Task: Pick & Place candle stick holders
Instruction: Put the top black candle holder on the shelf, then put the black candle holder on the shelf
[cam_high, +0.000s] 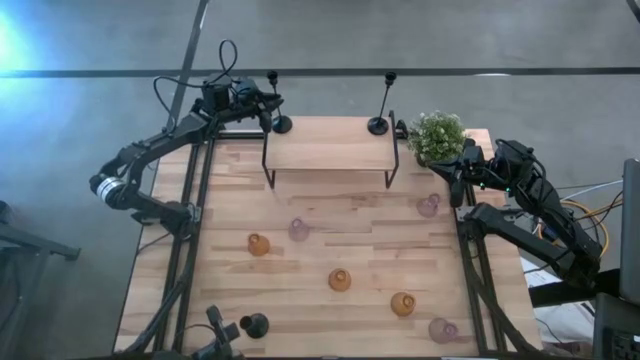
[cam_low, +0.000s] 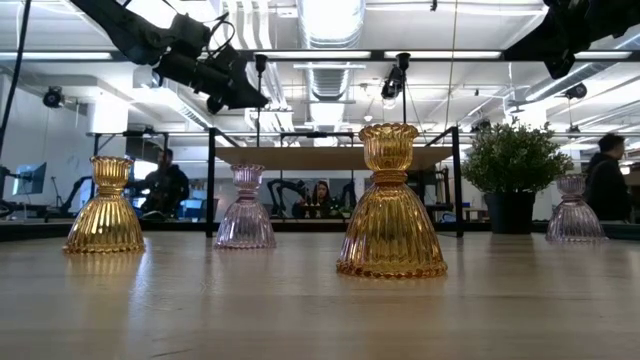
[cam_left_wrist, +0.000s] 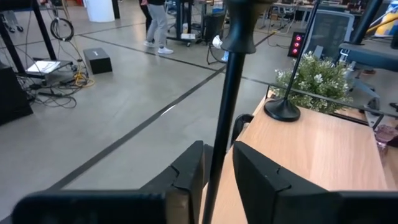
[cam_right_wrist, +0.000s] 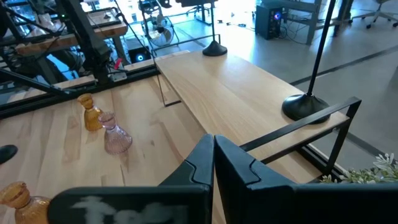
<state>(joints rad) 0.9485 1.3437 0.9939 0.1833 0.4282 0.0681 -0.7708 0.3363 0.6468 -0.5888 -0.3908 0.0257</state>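
Left pincer (cam_left_wrist: 217, 177) slightly parted around thin black metal candle holder stem (cam_left_wrist: 231, 93) on smooth wooden shelf (cam_high: 330, 150).

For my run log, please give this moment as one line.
left pincer: around stem of black holder on shelf, jaws apart | right pincer: shut, empty, near plant

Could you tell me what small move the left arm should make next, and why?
Probably back the left gripper straight away from the stem. The tall black holder already stands on the wooden shelf at its left end, and the fingers sit slightly apart either side of the thin stem, so the placing looks done. The right gripper waits shut near the plant.
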